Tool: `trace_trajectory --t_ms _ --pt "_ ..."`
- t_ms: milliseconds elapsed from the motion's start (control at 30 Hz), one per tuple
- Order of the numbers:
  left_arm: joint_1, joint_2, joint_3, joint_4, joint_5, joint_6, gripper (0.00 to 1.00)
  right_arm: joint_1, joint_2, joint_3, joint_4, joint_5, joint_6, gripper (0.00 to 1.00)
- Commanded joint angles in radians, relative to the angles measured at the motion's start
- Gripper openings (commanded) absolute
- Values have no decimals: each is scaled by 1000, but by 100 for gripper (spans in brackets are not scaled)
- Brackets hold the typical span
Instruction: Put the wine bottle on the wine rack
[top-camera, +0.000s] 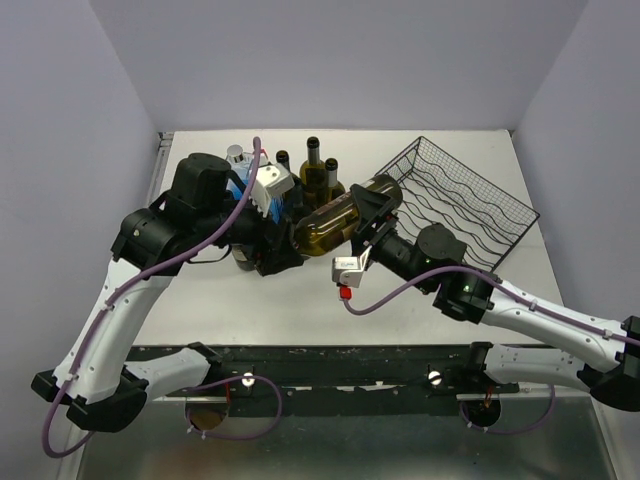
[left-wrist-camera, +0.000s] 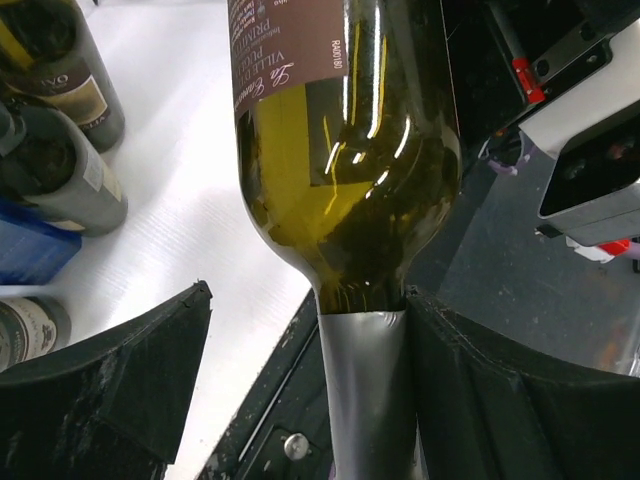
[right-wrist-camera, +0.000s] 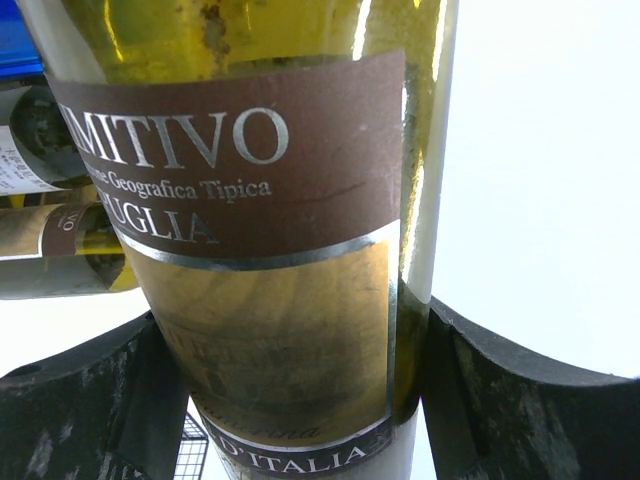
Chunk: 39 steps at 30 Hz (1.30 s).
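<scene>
Right jaws: closed on fat middle of wine bottle (top-camera: 335, 222), both pads pressed on glass beside brown label.
Left jaws: open round bottle's thin silver neck. One finger (left-wrist-camera: 500, 400) right by neck, other finger (left-wrist-camera: 100, 390) well apart from it.
Bottle lies on its side, up off white surface (top-camera: 300, 310), just left of wine rack (top-camera: 460, 205). Bottom end by rack's left corner; touching or not, cannot tell.
More bottles (top-camera: 318, 172) stand left of rack, farther back.

walls (top-camera: 340, 60): pale grey, three sides | table (top-camera: 250, 310): white — bare patch | light: even
</scene>
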Motion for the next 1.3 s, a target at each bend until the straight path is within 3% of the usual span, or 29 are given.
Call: trace_trajectory --t_ms 0,167,467,600,700,833,867,900,967,1067,1100,1267 --pt "-25 24 51 -76 -63 66 84 7 4 68 52 5 1 1" --pt "-57 30 25 -58 -99 70 79 7 20 85 50 9 22 1" --pt "-74 56 9 -56 -124 77 59 7 35 109 73 32 114 1" --pt "-75 68 12 -50 -126 76 37 8 40 115 72 31 140 1" --pt "-75 78 15 -52 -141 74 0 7 41 109 78 34 139 1" --pt "-77 70 17 -21 -199 58 0 8 38 79 111 38 128 1" --pt "-77 64 20 -10 -214 53 0 8 37 68 118 37 121 6" --pt "-75 58 23 5 -233 51 0 7 34 56 130 35 110 18" --pt "-77 39 28 36 -271 16 0 8 24 31 145 31 99 54" --pt "-77 18 45 83 -328 -13 0 7 6 -4 159 11 85 93" --pt "-77 16 51 92 -346 -25 0 8 1 -13 159 14 82 100" --pt "-77 -7 74 146 -392 -31 0 8 -25 -43 132 23 81 100"
